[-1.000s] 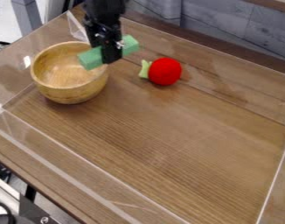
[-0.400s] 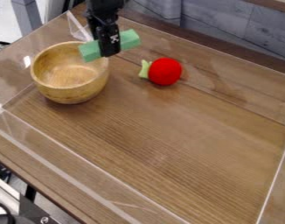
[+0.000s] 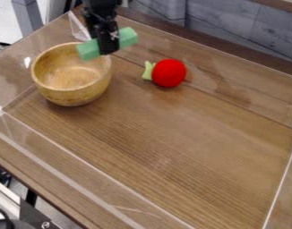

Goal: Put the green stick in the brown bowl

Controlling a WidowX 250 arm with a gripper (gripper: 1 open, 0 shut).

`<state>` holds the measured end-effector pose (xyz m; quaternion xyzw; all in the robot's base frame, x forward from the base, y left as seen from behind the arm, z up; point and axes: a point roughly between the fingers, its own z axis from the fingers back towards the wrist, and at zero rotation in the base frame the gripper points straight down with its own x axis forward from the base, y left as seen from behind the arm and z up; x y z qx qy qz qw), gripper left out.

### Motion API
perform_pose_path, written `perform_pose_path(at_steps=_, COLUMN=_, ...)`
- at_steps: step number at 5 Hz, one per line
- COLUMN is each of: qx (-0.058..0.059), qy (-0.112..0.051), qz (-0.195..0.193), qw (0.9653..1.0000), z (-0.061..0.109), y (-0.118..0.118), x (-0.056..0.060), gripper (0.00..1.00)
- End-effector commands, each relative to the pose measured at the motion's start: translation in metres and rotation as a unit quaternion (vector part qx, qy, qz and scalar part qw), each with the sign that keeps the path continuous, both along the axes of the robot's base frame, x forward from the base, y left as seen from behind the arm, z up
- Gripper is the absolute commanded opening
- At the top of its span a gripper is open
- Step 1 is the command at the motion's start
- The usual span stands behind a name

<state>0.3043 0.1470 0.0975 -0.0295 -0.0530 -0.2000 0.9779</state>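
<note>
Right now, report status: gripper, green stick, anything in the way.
Gripper shut on green stick, held above table. Brown bowl below and left, nothing inside. Red toy off right, not in the way.

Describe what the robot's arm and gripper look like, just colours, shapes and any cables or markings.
Only the arm's lower end shows, coming down from the top edge. It is black and blocky, narrowing to the gripper, which has two slim black fingers. The finish looks dark and matte. At this picture size no cables or labels can be made out, only a small white mark on the gripper body, and the rest of the arm is cut off by the frame.
</note>
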Motion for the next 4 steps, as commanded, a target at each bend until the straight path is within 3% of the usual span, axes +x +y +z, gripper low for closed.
perform_pose_path(at_steps=1, qx=0.015, qy=-0.024, qz=0.044, qw=0.9987, z=0.013, y=0.025, x=0.004, gripper=0.00)
perform_pose_path(at_steps=3, qx=0.009, qy=-0.014, qz=0.095, qw=0.9953, z=-0.005, y=0.012, x=-0.001, gripper=0.00)
perform_pose_path(at_steps=4, qx=0.004, qy=-0.010, qz=0.110, qw=0.9939, z=-0.015, y=0.023, x=0.003, gripper=1.00)
